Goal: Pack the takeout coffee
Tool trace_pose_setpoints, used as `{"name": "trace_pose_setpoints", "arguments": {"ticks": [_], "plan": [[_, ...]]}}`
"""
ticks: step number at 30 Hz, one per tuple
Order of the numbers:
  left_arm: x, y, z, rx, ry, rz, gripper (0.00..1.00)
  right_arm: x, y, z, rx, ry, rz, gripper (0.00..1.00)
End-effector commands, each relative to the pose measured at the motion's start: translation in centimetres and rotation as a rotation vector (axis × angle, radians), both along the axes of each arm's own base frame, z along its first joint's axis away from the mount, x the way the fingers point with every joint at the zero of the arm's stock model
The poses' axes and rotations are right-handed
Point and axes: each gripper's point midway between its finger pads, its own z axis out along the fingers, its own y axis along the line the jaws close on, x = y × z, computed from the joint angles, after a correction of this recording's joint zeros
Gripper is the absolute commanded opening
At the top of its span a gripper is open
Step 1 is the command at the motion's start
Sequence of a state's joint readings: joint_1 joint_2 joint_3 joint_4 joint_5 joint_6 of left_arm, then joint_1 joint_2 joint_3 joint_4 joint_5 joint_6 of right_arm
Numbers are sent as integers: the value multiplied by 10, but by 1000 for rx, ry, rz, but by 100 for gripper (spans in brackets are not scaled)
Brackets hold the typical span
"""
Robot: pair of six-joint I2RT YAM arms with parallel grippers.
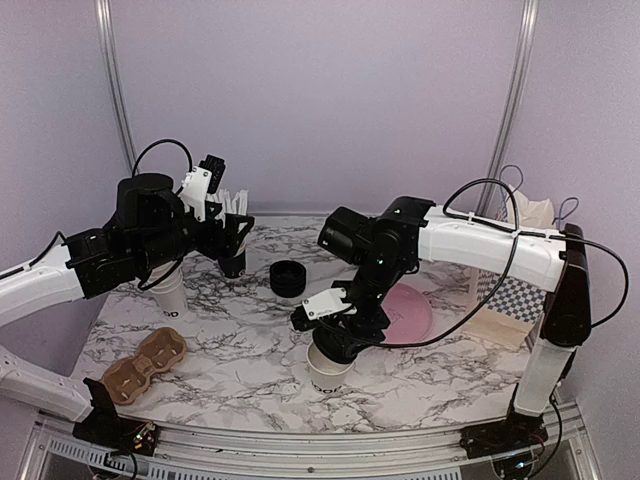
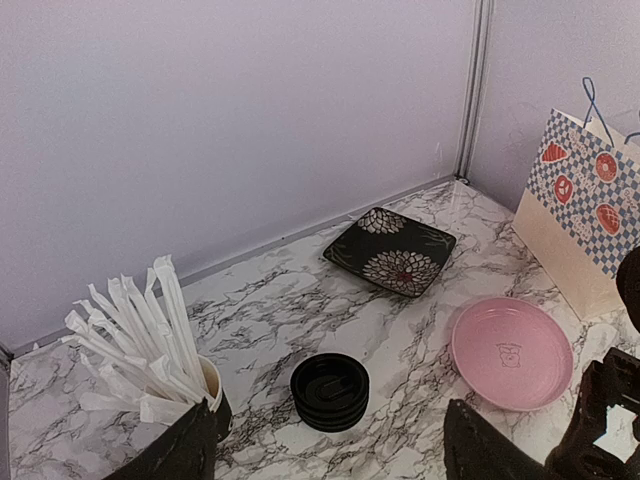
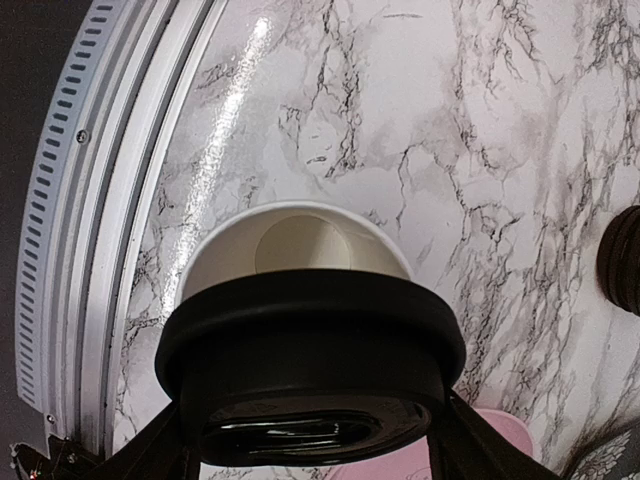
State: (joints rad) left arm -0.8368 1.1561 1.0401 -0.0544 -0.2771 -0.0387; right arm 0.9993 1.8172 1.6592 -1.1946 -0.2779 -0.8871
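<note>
Top view: the right hand (image 1: 335,338) hangs directly over a white paper cup (image 1: 328,372) standing near the front edge of the marble worktop (image 1: 250,340). The hand covers the cup's mouth, and its grip cannot be read here. The left hand (image 1: 232,238) sits beside the straws (image 1: 236,204) at the rear left, and the left arm hides most of a second cup (image 1: 171,296). A brown carrier (image 1: 146,364) lies front left and a lid stack (image 1: 290,278) at centre. The right arm cuts across a pink plate (image 1: 415,312) and a paper bag (image 1: 508,305). Left wrist view: the left hand's fingers (image 2: 175,450) show only as dark tips at the bottom edge, set wide apart with nothing between them. The straws' holder is largely hidden behind one tip. A patterned plate (image 2: 392,250) lies near the rear wall. Right wrist view: the right hand clamps a black lid (image 3: 310,350) by its sides, just above the open paper cup. Contact between lid and rim cannot be determined. The fingers are mostly cut off.
</note>
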Motion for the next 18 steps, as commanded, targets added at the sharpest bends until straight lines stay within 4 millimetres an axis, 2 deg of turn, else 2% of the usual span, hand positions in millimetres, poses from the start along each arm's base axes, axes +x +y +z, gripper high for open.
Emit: {"name": "trace_pose_setpoints", "arguments": {"ticks": [1,4,9,18], "plan": [[3,-3,1,2,-8,-8,79,-7,4,26,57,-3,12,73],[3,-2,0,3,-7,-7,79,-9,5,33,77,0,17,73],[3,-3,-1,6,-4,-8,79,0,2,34,71,-58,3,74],[3,-3,0,0,-5,-13,79,1,2,14,10,-45,-5,74]]}}
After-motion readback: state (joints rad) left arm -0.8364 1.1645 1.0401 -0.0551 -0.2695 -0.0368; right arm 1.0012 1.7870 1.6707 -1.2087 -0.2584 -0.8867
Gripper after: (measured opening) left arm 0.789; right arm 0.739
